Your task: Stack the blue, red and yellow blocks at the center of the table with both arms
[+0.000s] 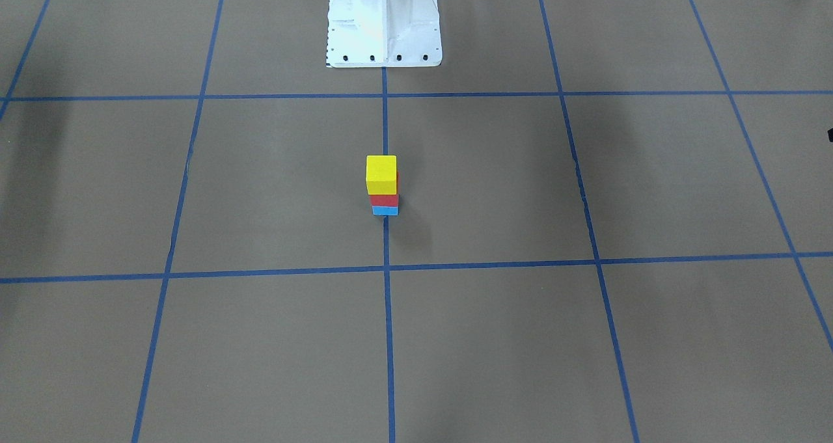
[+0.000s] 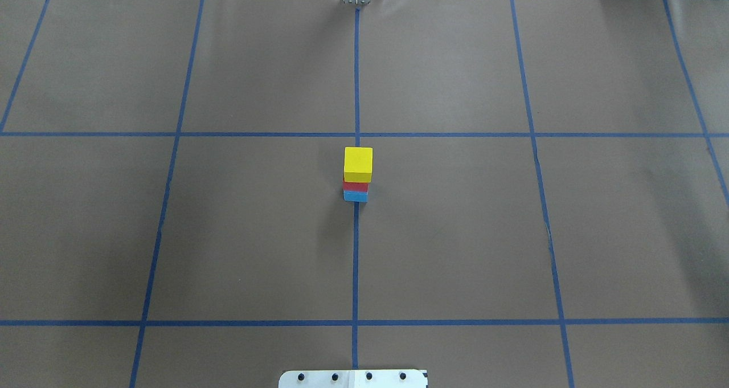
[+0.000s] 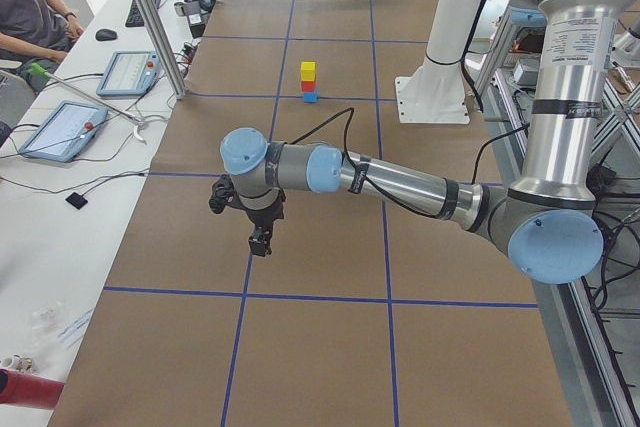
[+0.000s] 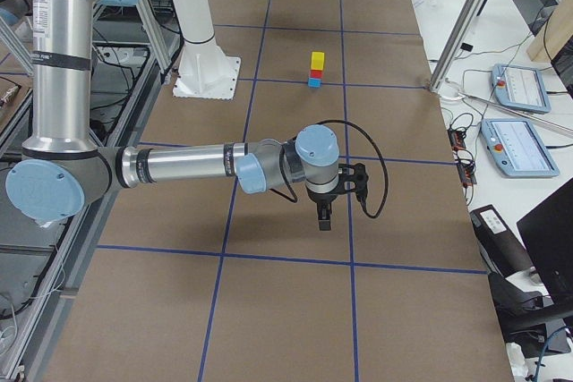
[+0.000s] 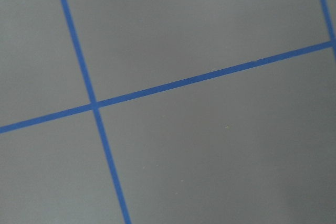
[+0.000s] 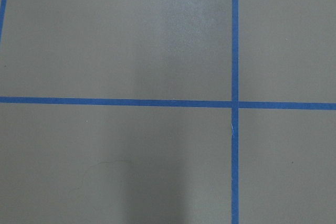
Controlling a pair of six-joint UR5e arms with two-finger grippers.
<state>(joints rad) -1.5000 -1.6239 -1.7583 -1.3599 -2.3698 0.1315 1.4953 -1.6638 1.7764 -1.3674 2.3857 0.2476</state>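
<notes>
A yellow block [image 2: 358,163] sits on a red block [image 2: 355,186], which sits on a blue block [image 2: 355,196], on the centre line of the table. The stack also shows in the front view [image 1: 381,174], the left view [image 3: 308,71] and the right view [image 4: 316,61]. My left gripper [image 3: 259,243] hangs over the table far from the stack, seen only in the left view. My right gripper [image 4: 323,218] hangs likewise, seen only in the right view. I cannot tell whether either is open or shut. The wrist views show only bare table.
A white post [image 1: 384,23] stands behind the stack. Brown table paper with blue tape lines [image 2: 356,262] covers the table. Tablets [image 3: 60,129] and an operator [image 3: 30,7] are beside the far edge. A metal post [image 3: 150,17] stands at that edge.
</notes>
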